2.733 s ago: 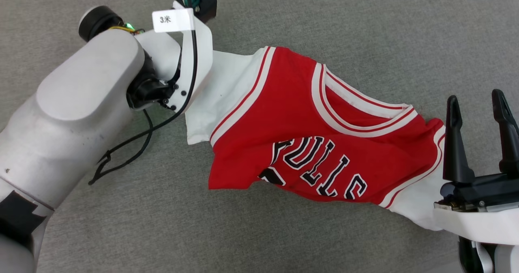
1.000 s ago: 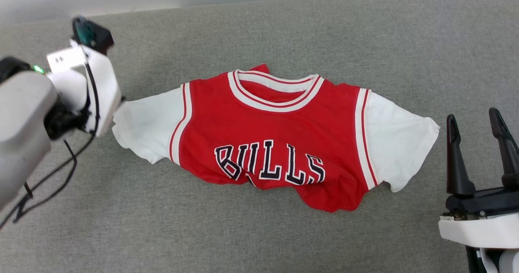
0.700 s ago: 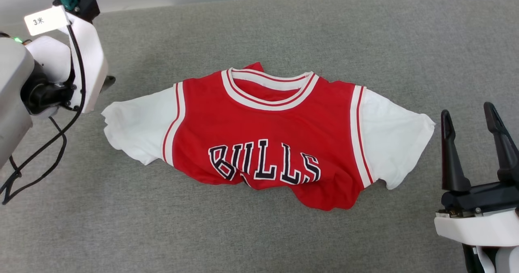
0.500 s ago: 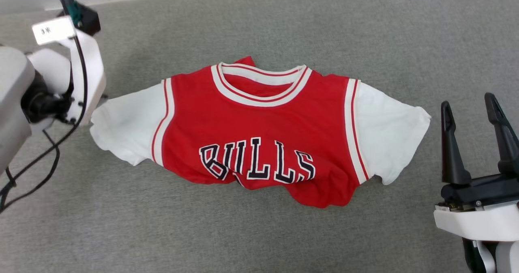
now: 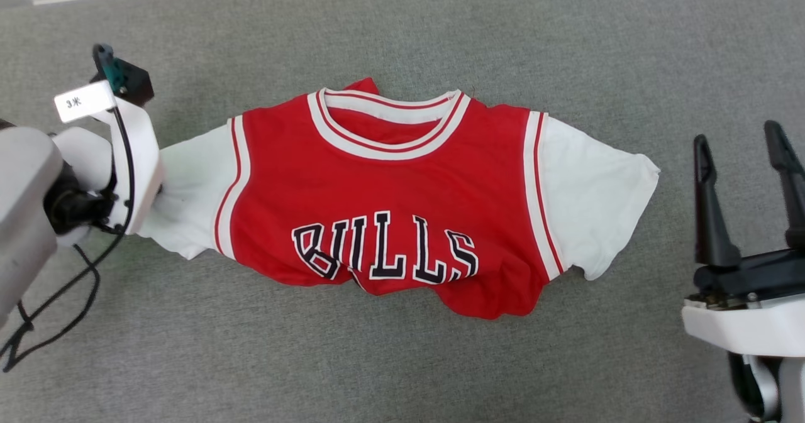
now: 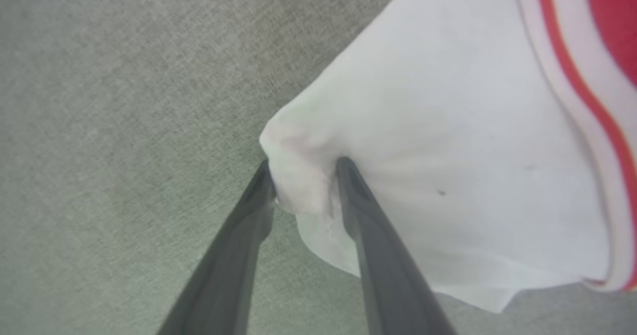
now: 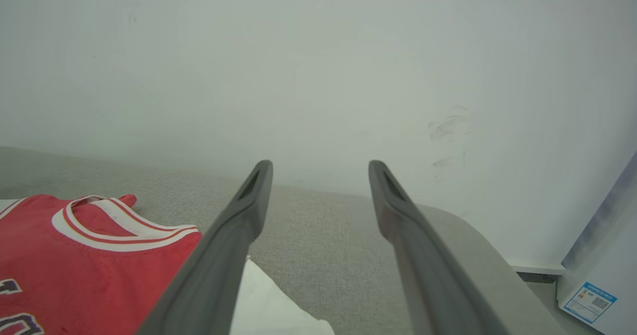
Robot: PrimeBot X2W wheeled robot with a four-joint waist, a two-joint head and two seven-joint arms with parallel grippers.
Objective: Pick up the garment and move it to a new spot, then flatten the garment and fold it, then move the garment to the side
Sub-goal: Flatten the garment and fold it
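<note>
left pincer (image 6: 304, 168) now closed, garment (image 5: 377, 184) sleeve pinched

Left pincer (image 6: 304, 169) now on garment (image 5: 377, 184) sleeve

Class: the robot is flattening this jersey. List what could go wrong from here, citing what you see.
The left hand pinches just a small bunch at the edge of the garment's white sleeve; a pull may slip it free.
The right hand is open, off the garment, so a one-sided pull could drag it along whole.
The lower hem is rumpled; folding now would trap creases.
</note>
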